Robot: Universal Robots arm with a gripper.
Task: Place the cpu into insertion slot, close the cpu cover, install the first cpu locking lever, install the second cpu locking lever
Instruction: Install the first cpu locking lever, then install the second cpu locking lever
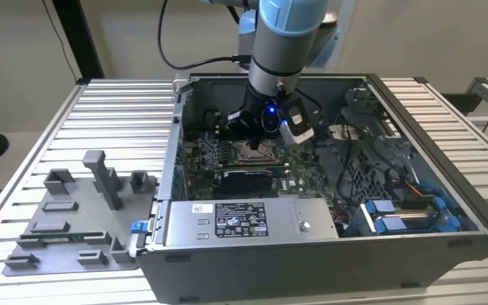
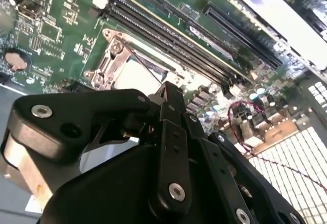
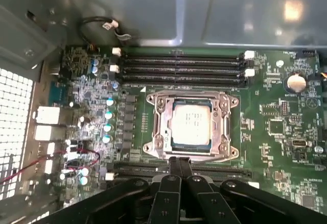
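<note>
1 end effector (image 3: pixel 180 164), pressed together, hovers beside cpu (image 3: pixel 190 122) under cpu cover (image 3: pixel 223 127).

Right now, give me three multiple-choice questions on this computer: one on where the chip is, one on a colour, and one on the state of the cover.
1. Where is the cpu?
A. In the insertion slot
B. On the grey fixture outside the case
C. On top of the power supply

2. What colour is the circuit board?
A. Blue
B. Green
C. Red

3. How does the cpu cover stand?
A. Swung upright, open
B. Taken off and laid on the table
C. Lying flat around the chip

Answers:
1 A, as the first wrist view shows the chip sitting in the socket.
2 B, as the board is green in both wrist views.
3 C, as the metal frame lies flat with the chip showing through its cut-out.
</note>
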